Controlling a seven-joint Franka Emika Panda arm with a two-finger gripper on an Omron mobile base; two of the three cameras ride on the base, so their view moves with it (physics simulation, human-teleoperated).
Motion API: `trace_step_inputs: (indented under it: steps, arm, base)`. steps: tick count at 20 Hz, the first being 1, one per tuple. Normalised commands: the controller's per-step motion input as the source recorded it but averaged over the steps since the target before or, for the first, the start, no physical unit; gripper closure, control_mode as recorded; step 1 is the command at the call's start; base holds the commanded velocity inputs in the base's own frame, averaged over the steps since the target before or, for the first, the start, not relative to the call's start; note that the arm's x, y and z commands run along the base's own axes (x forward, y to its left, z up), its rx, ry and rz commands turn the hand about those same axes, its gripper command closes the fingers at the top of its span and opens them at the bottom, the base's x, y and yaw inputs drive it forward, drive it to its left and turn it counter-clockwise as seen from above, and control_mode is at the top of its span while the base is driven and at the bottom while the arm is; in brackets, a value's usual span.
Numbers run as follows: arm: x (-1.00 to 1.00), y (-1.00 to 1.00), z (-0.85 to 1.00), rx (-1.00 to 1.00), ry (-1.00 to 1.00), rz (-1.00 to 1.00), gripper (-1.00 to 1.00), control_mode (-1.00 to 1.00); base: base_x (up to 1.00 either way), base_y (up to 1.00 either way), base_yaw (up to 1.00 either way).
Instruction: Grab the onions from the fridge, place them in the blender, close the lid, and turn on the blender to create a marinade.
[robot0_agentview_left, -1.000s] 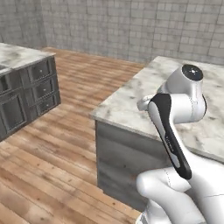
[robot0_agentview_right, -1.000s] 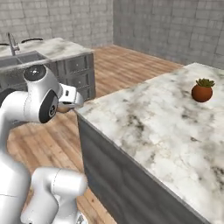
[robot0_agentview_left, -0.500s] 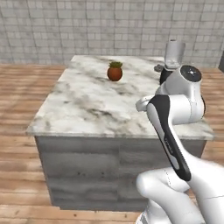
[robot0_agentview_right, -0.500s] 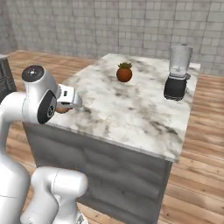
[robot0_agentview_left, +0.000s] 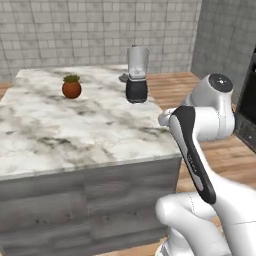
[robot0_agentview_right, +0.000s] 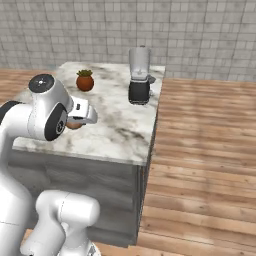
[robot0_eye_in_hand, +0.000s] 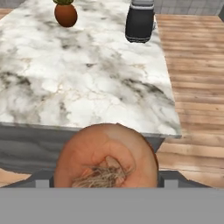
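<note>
**A:** anyone spot any readable text, labels or numbers in these? brand on the blender (robot0_agentview_left: 136, 75) maybe?

**B:** nope, nothing legible. The blender's black base at about 12 o'clock on the marble counter (robot0_agentview_left: 75, 130) is plain, no logo or markings on the dial that I can make out. The little potted plant (robot0_agentview_left: 72, 86) at 11 o'clock has a bare pot too. No signs on the tiled wall (robot0_agentview_right: 150, 25) either.
</note>
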Motion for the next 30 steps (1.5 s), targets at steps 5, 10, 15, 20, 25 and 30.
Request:
trace_step_inputs:
  steps: [5,10,15,20,25,30]
  arm:
    - [0.0,0.0,0.0,0.0,0.0,0.0,1.0,1.0]
    - [0.0,0.0,0.0,0.0,0.0,0.0,1.0,1.0]
    - [0.0,0.0,0.0,0.0,0.0,0.0,1.0,1.0]
    - [0.0,0.0,0.0,0.0,0.0,0.0,1.0,1.0]
    - [0.0,0.0,0.0,0.0,0.0,0.0,1.0,1.0]
    - [0.0,0.0,0.0,0.0,0.0,0.0,1.0,1.0]
  base:
    - [0.14,-1.0,-0.23]
    - [0.35,-0.99,-0.17]
    - [0.81,-0.61,0.15]
    - [0.99,-0.54,0.43]
    - [0.98,-0.52,0.58]
    - [0.58,-0.68,0.6]
